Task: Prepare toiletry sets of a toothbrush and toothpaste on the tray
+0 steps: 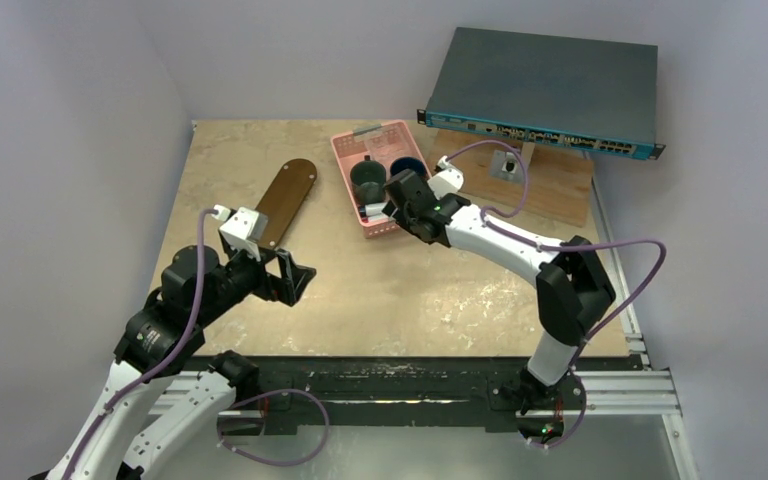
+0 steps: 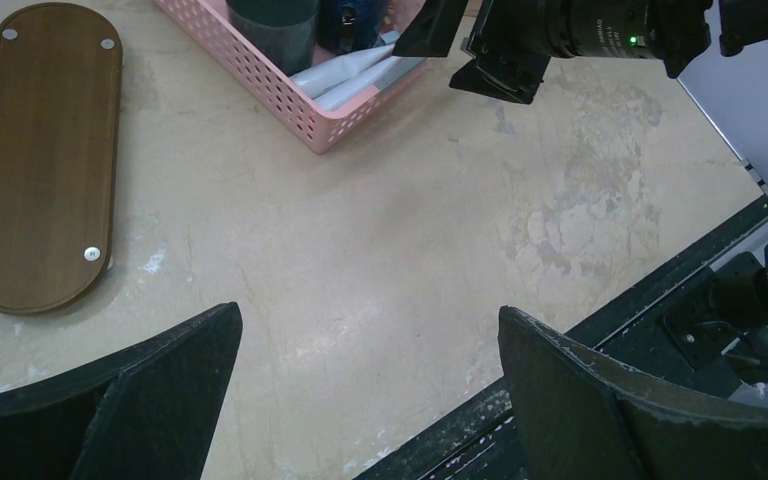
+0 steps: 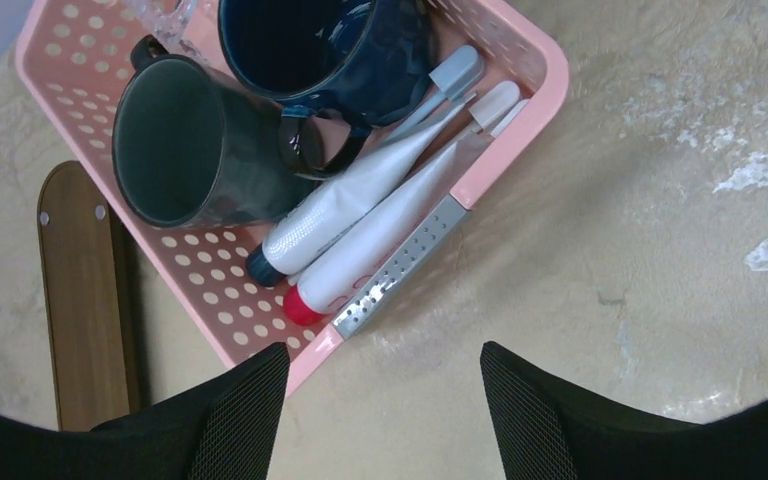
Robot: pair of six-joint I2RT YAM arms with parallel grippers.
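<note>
The dark brown wooden tray [image 1: 286,198] lies bare at the back left and also shows in the left wrist view [image 2: 40,150]. A pink basket [image 1: 345,150] holds two white toothpaste tubes, one with a dark blue cap [image 3: 335,212] and one with a red cap [image 3: 385,235]. A blue-grey toothbrush [image 3: 452,78] and a paler one [image 3: 496,100] lie beside them, partly under the tubes. My right gripper [image 3: 385,355] is open and empty, hovering just off the basket's near corner [image 1: 376,212]. My left gripper [image 2: 370,312] is open and empty above bare table, near the tray's near end [image 1: 298,280].
Two dark mugs [image 3: 185,140] [image 3: 325,40] stand in the middle of the basket. A blue-grey network switch [image 1: 545,90] sits on a wooden board at the back right. A black rail [image 1: 400,385] runs along the table's near edge.
</note>
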